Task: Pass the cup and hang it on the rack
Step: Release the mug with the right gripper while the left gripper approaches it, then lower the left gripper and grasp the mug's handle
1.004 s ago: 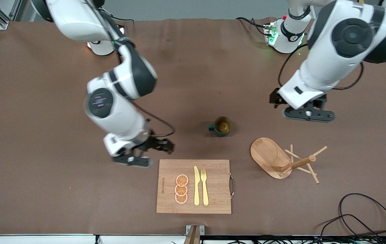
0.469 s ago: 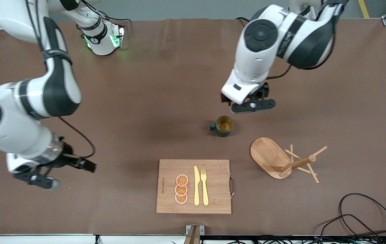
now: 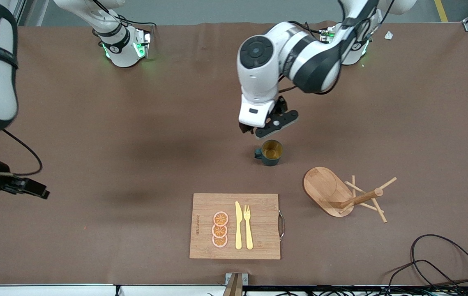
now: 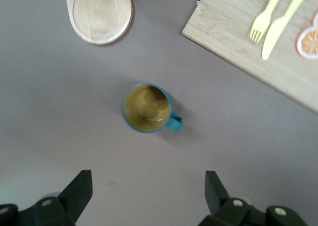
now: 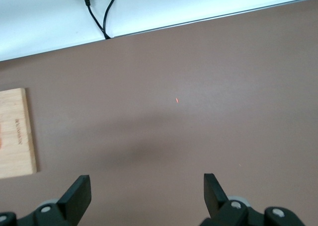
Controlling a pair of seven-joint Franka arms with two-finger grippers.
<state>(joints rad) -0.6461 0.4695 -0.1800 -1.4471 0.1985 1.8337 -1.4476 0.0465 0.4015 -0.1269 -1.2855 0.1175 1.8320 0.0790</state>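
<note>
Cup point(image 4: 147, 108) stands apart from the spread left gripper point(image 4: 145, 196) fingers

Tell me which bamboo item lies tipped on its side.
The rack: its oval base stands on edge, the post lies sideways. The cutting board lies flat.

The left arm reaches out from its base, elbow high, wrist pointing down; the left gripper point(image 3: 269, 128) hangs with jaws spread wide. The right gripper point(image 5: 144, 196), jaws likewise apart, hangs high at the right arm's end of the bench.

Cup point(image 3: 270, 152) stands clear of rack point(image 3: 342, 193) and cutting board point(image 3: 235, 226).
</note>
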